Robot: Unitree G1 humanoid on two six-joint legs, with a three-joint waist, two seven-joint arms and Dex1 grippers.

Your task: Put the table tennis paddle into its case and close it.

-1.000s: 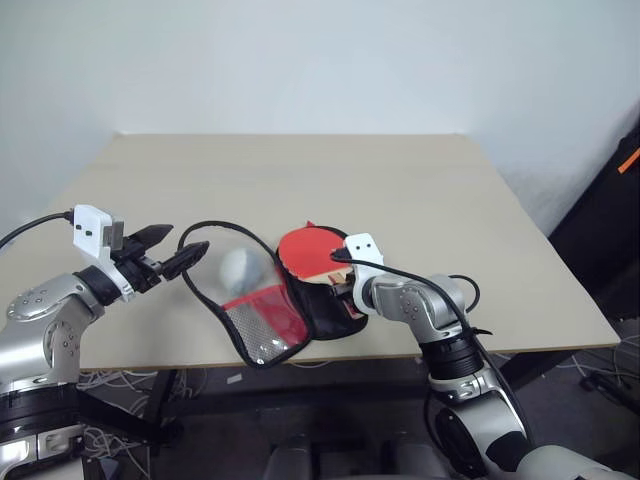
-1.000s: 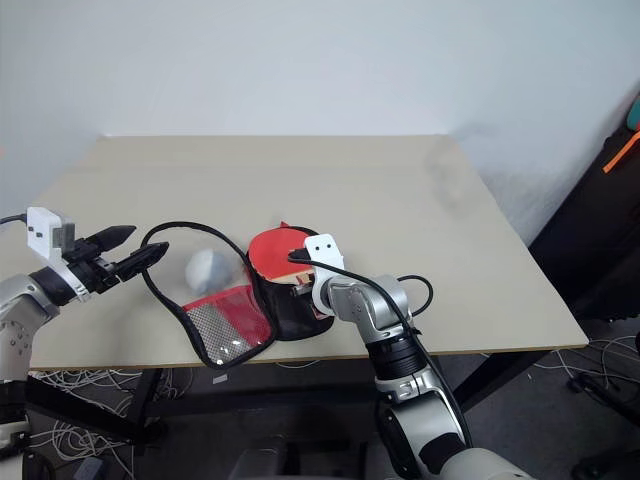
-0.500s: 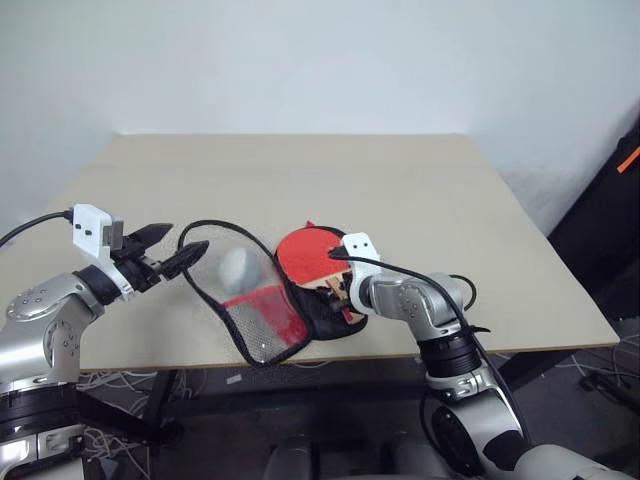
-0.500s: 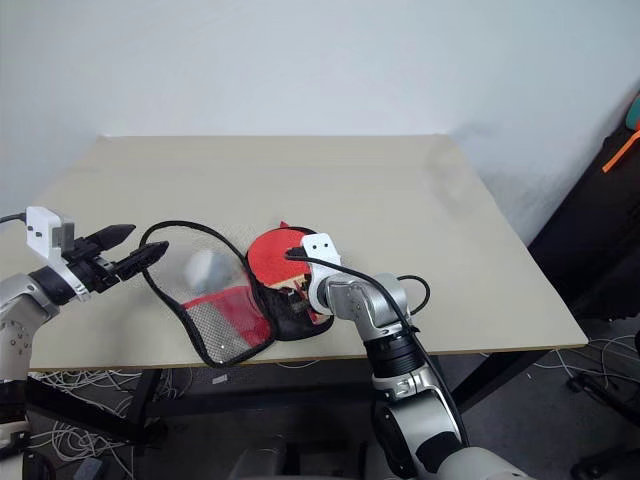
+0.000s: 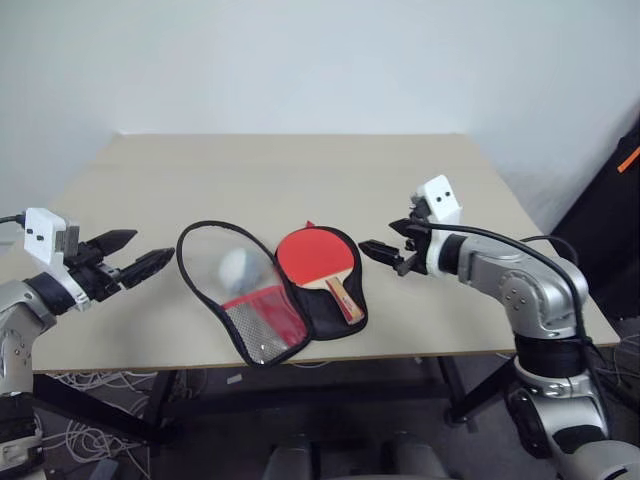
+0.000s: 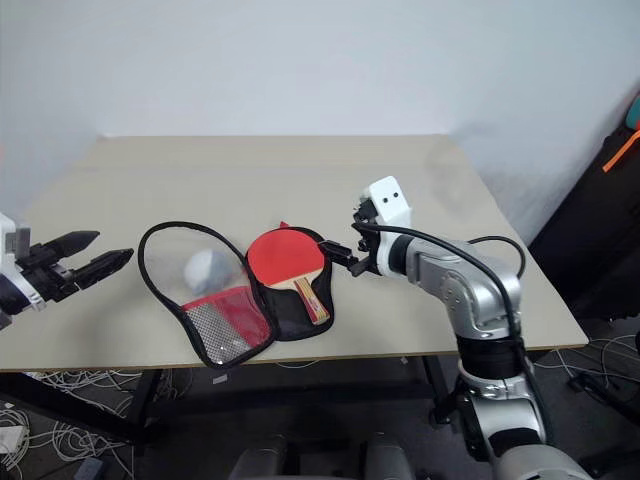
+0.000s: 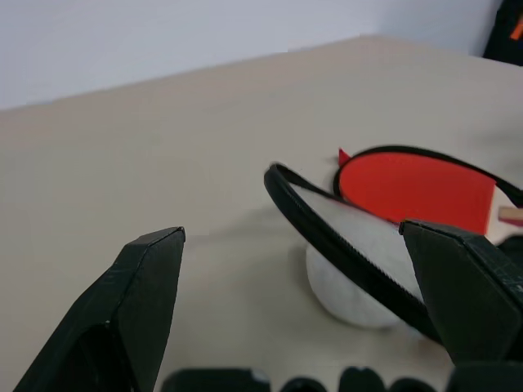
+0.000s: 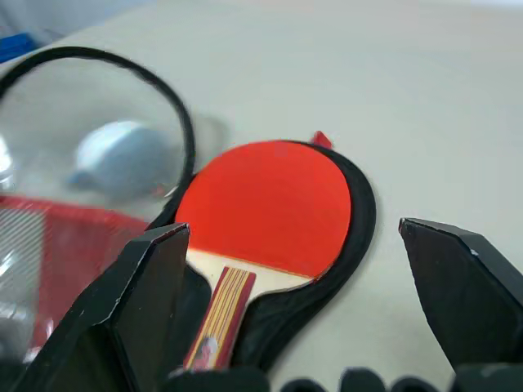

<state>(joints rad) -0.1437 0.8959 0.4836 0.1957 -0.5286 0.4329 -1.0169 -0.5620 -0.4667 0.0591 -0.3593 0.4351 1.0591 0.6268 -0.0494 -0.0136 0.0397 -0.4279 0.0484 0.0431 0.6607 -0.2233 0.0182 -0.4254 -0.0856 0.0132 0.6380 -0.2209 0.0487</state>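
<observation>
Right gripper [image 5: 383,254] is pulling up and away to the right after letting go of the table tennis paddle [image 5: 320,259]; a second ago it was down on the handle, now it is hanging clear of it with fingers spread and nothing between them. Left gripper [image 5: 131,262] is also backing off leftward from the case [image 5: 262,290], fingers [image 7: 143,302] wide apart, holding nothing.

Paddle is lying red face up on the black half of the case, handle pointing toward the table's [image 5: 300,180] near edge. Clear mesh half with its red panel is lying flopped open to the left, its rim raised off the table, with a pale ball [image 5: 238,266] showing under or behind the clear part; cannot tell which.

Insertion step is looking done. Closing step is coming up: next move is likely calling for one gripper pinching the rim of the open flap, folding it over the paddle, then working the zip. Zip pull is too small to locate.
</observation>
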